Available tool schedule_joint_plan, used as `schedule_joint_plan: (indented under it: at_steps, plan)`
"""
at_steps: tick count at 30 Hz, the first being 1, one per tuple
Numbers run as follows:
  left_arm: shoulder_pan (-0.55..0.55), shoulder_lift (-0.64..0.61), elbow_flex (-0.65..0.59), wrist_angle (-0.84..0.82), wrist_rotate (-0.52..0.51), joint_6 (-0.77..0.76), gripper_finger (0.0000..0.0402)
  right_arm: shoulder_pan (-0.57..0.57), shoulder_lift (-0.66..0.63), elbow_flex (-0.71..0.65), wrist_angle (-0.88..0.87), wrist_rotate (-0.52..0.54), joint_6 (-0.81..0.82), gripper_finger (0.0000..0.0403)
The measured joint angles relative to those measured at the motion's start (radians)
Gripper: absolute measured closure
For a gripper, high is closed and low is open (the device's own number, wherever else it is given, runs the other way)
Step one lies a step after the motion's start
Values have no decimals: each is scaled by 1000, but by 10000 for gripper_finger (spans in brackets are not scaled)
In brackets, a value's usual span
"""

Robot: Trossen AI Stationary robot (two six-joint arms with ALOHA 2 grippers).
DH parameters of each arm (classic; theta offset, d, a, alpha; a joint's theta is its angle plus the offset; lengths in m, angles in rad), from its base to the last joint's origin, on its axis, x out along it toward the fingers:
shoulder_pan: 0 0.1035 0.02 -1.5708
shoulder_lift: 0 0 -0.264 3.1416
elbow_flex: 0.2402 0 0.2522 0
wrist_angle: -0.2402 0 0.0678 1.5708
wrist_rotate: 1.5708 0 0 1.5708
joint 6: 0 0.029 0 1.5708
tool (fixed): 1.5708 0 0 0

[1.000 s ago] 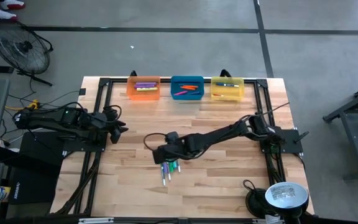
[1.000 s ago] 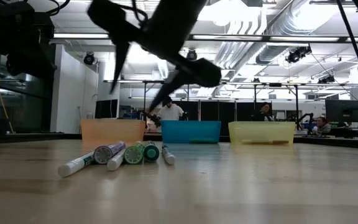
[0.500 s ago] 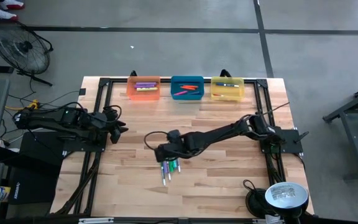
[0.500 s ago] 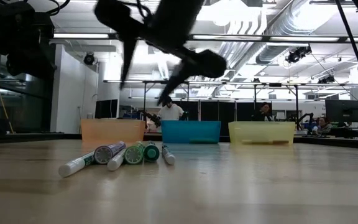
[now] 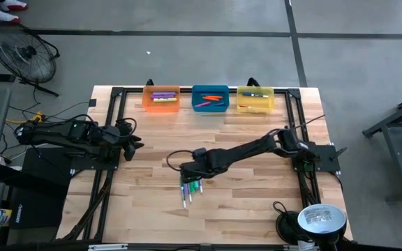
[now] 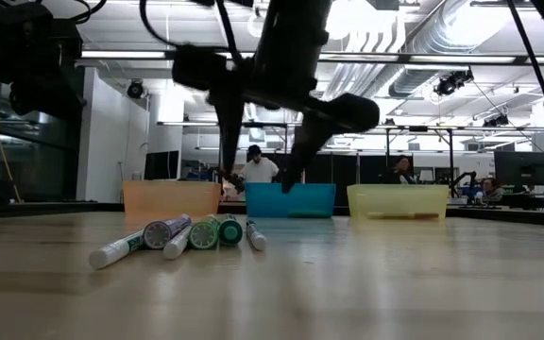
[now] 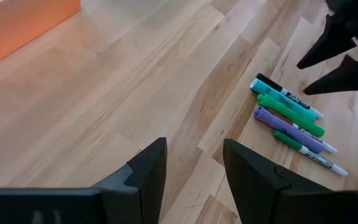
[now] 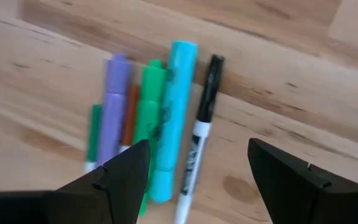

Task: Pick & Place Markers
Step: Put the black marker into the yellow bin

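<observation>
The small heap of short pen-like markers (image 5: pixel 190 189), green, purple, turquoise and one black-and-white, lies side by side on the pale wooden table (image 5: pixel 257 209), and in the right wrist view the same cluster (image 8: pixel 151 124) now sits in front of the open jaws, with the turquoise and green sticks roughly on the line between the two dark fingers. That is the change: over the last second the right gripper (image 5: pixel 188 173) has shifted slightly sideways over the pile, and in the low view it (image 6: pixel 258 184) has dropped a little but is still clear of the markers (image 6: pixel 192 236). Its jaws stand partly open and hold nothing. I take this as the lining-up before a descent, so the next pick looks ready to begin; the sticks touch each other, so closing on just one may drag a neighbour. Farther out, the left gripper (image 5: pixel 132 144) waits well off from the pile, jaws partly open and empty, with the markers (image 7: pixel 291 118) ahead of its fingers. At the far edge stand the orange translucent bin (image 5: pixel 161 100), the blue translucent bin (image 5: pixel 210 99) and the yellow translucent bin (image 5: pixel 255 100), each already holding a few markers
</observation>
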Motion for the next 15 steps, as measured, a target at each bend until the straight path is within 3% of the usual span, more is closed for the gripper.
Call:
schedule_joint_plan:
  at_steps: [15]
  plan:
    - [0, 0, 0, -1, 10, 2, 245, 1, 63, 0, -20, -57, 6, 144]
